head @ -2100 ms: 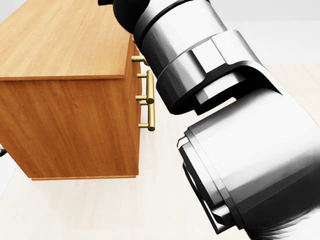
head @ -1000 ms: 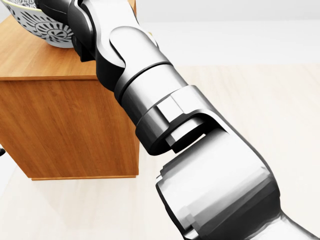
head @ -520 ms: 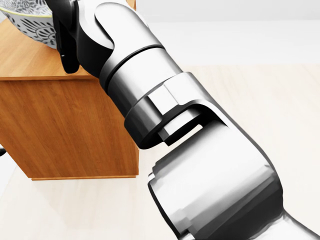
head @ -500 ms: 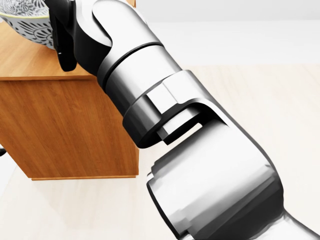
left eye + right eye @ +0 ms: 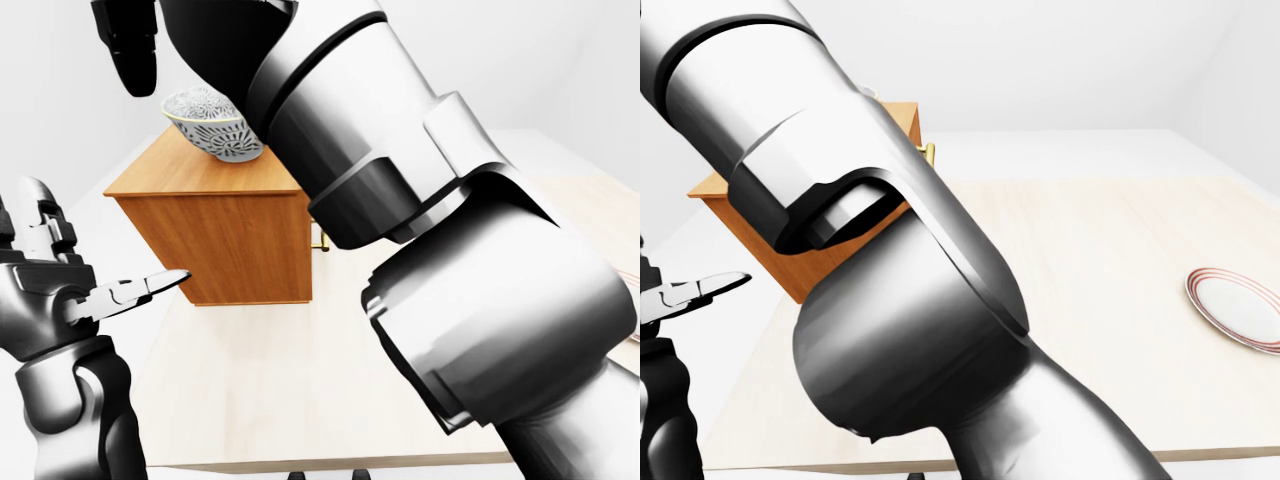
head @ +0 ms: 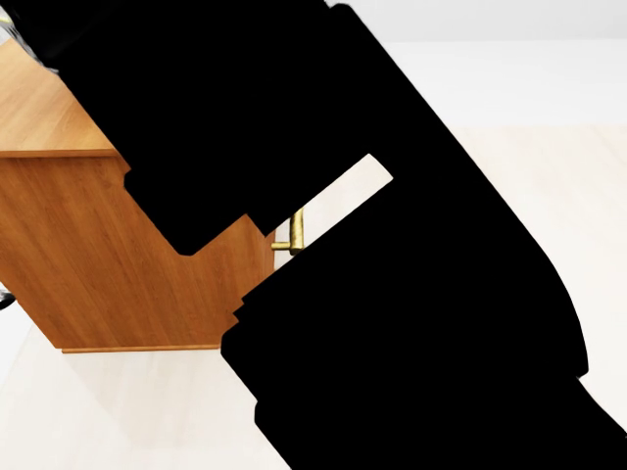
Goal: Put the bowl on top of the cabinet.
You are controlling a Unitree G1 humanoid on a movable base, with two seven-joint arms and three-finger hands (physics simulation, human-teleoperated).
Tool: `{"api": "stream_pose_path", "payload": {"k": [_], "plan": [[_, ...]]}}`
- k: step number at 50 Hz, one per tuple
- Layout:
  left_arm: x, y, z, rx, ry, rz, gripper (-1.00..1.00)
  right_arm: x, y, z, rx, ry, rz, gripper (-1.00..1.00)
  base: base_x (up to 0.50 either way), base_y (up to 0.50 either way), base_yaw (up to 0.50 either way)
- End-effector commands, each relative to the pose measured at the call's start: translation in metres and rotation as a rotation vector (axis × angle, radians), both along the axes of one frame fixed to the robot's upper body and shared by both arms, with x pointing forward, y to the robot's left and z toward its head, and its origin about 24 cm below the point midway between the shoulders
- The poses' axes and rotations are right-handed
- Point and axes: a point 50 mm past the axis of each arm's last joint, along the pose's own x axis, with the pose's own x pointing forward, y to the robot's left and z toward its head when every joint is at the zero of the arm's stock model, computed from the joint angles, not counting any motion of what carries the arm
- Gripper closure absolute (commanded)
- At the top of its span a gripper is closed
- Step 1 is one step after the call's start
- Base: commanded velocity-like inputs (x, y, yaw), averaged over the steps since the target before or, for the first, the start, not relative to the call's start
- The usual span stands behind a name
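Observation:
The white bowl with a dark pattern [image 5: 215,128] sits tilted at the top surface of the wooden cabinet [image 5: 165,178], near its far side. My right hand [image 5: 165,60] has let go of it and is lifting away, and the thick forearm hides the bowl's right rim. One black finger [image 5: 135,50] hangs just left of the bowl. My left hand [image 5: 105,270] is low at the left of the left-eye view, open and holding nothing, well short of the cabinet. In the head view my right arm is a flat black shape over the bowl.
The cabinet stands on a pale table [image 5: 280,380], with brass handles [image 6: 294,235] on its right face. A white plate with a red rim [image 5: 1240,310] lies far right. The table's near edge runs along the bottom of the eye views.
My right arm carried the bowl leftward over the cabinet top. The arm now blacks out most of the head view, hiding the bowl there. A brass handle shows again beneath it.

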Motion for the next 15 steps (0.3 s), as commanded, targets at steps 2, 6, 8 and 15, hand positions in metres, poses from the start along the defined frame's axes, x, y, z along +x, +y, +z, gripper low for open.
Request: {"api": "stream_pose_path", "payload": {"k": [2,6,8,15], "plan": [[0.010,0.002,-0.013,-0.036,0.058,0.000,-1.00,0.003,-0.003,0.000,-0.004,0.008,-0.007,-1.00,0.00,0.00,0.00],[0.010,0.001,-0.014,-0.034,0.062,-0.002,-1.00,0.002,-0.009,0.008,0.026,-0.039,-0.024,-1.00,0.00,0.00,0.00],[0.010,0.001,-0.014,-0.035,0.062,-0.002,-1.00,0.001,-0.012,0.011,0.042,-0.055,-0.026,-1.00,0.00,0.00,0.00],[0.009,0.000,-0.013,-0.033,0.060,-0.003,-1.00,-0.001,-0.015,0.017,0.086,-0.074,-0.014,-1.00,0.00,0.00,0.00]]}}
